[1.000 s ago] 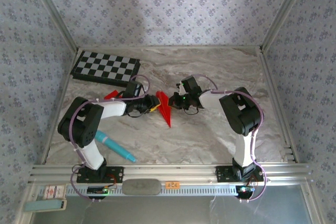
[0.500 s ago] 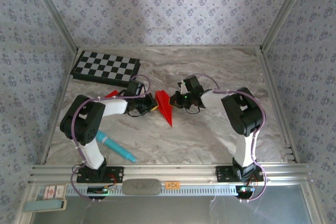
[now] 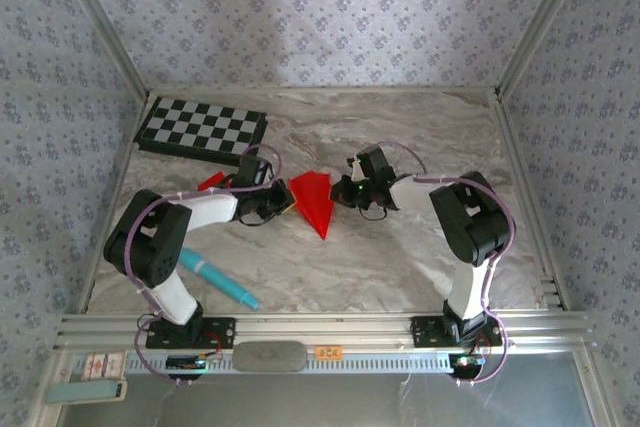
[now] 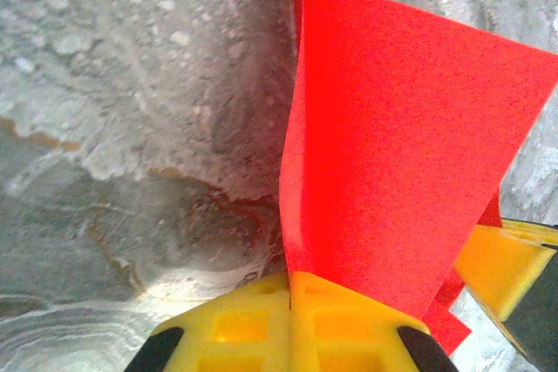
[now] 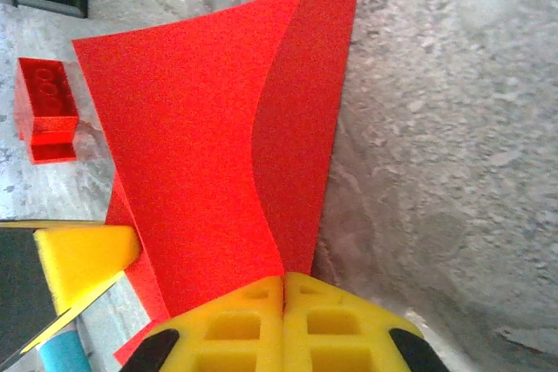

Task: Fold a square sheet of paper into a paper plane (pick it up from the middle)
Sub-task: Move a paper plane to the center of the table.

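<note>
Gripping, left side: left gripper (image 3: 283, 202) with its yellow pads pressed flat together on one edge of the paper plane (image 3: 312, 197).
Left wrist view: left gripper (image 4: 290, 302) closed with no gap at the seam, red paper plane (image 4: 392, 154) rising out of it.
Gripping, right side: right gripper (image 3: 341, 192) clamped tight on the opposite edge.
Right wrist view: right gripper (image 5: 283, 302) closed the same way, pads meeting on the paper plane (image 5: 200, 154).
Paper plane, place: off the near right corner of the chequered board (image 3: 200, 130), held between the two grippers.
Paper plane, shape: creased along the middle, flaps spread into a wide wedge, broad end toward the board, tip pointing away from it.
Contact with the marble table (image 3: 420, 137): cannot tell.
Small red piece (image 3: 212, 183): just off the board's near edge, apart from the paper.
Teal pen (image 3: 218, 282): well apart from the board, on its near side.
</note>
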Robot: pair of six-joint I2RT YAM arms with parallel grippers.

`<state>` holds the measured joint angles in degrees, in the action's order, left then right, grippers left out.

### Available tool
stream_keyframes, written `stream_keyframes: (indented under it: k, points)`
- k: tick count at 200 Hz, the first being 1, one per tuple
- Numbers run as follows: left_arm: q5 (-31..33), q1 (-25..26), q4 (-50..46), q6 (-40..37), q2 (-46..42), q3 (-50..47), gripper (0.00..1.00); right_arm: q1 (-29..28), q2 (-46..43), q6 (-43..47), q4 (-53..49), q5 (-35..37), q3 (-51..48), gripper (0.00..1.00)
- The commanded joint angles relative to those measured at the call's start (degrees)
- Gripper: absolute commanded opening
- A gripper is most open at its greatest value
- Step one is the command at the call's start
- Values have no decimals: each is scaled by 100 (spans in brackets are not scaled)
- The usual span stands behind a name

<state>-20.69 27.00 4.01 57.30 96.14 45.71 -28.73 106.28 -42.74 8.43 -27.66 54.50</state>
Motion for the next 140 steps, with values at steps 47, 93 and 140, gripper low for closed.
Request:
stream_keyframes:
  k: [47, 93, 140]
  points:
    - [320, -44, -269, 80, 85, -7, 0, 43, -10, -201, 151, 248, -227, 2]
    - [168, -40, -278, 80, 14, 60, 9, 25, 104, -295, 268, 55, -203, 3]
    - [84, 74, -451, 36, -543, 121, 30, -36, 139, -329, 308, -97, -76, 3]
